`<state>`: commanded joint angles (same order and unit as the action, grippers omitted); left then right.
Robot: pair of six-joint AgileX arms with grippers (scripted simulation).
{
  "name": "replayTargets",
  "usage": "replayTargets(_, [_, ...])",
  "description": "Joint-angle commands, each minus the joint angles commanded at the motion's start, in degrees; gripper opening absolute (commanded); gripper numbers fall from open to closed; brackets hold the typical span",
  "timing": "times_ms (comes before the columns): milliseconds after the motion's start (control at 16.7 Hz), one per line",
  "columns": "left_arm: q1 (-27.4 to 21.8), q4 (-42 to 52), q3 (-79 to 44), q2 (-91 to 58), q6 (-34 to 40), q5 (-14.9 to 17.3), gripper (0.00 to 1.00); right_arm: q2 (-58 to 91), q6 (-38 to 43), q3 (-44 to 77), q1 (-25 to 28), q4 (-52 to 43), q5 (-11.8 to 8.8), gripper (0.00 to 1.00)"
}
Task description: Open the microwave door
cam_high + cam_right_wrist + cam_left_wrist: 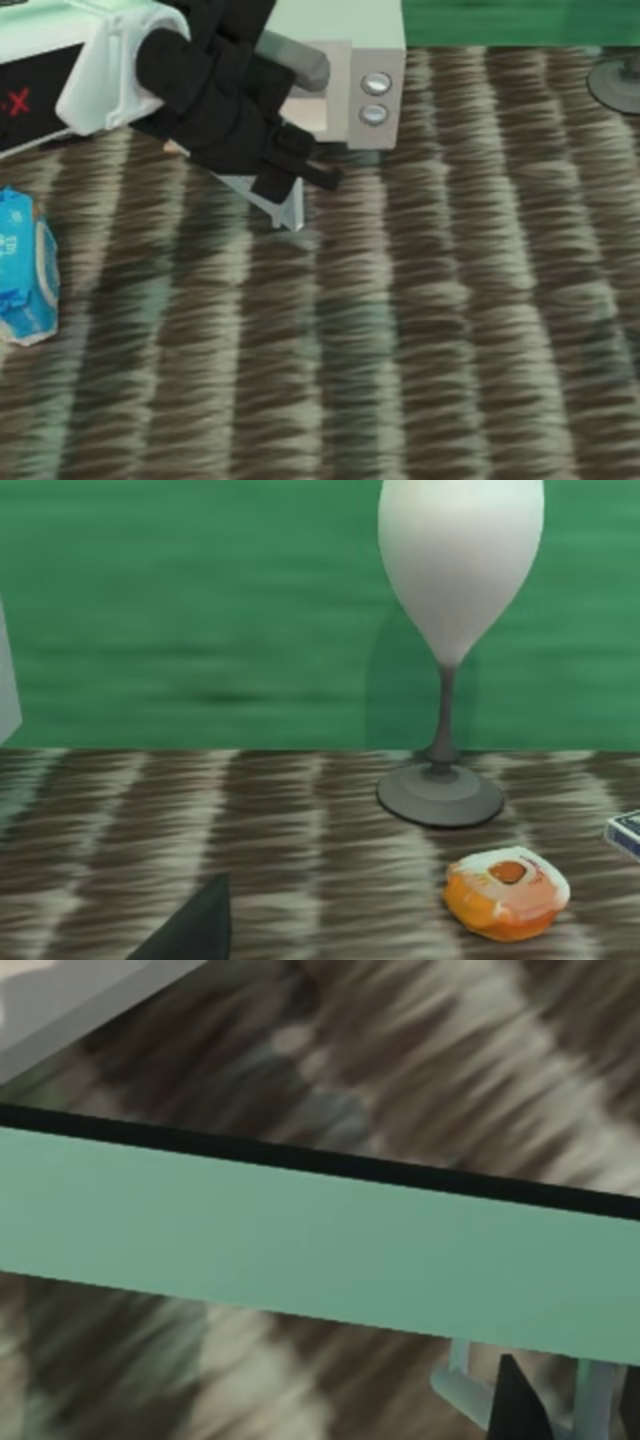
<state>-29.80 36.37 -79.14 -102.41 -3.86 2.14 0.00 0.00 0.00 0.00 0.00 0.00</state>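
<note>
The pale microwave [345, 60] stands at the table's far middle, its two silver knobs [376, 98] facing forward. The microwave door [283, 205] is swung out from the body, so the beige inside [318, 118] shows. My left gripper [305, 165] reaches down at the door's free edge. In the left wrist view the door is a mint-green band [320, 1250] with its pale handle [468, 1392] below it; the black fingers [515, 1405] are shut around that handle. My right gripper [200, 930] is out of the top view, parked at the right.
A blue-and-white packet [25, 265] lies at the left edge. A white wine glass [455, 590], whose base [615, 80] shows at the far right, stands beside an orange round container [505, 890] and a blue box corner [625, 832].
</note>
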Motion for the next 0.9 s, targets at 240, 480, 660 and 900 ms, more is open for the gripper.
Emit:
replayTargets(240, [0.0,0.0,0.0,0.0,0.0,0.0,0.00,0.0,0.0,0.0,0.0,0.0,0.0,1.00])
replayTargets(480, [0.0,0.0,0.0,0.0,0.0,0.0,0.00,0.0,0.0,0.0,0.0,0.0,0.0,1.00])
replayTargets(660, [-0.3,0.0,0.4,0.3,-0.5,1.0,0.00,0.0,0.0,0.0,0.0,0.0,0.0,1.00])
replayTargets(900, [1.9,0.1,2.7,2.3,-5.5,3.4,0.00,0.0,0.0,0.0,0.0,0.0,0.0,1.00])
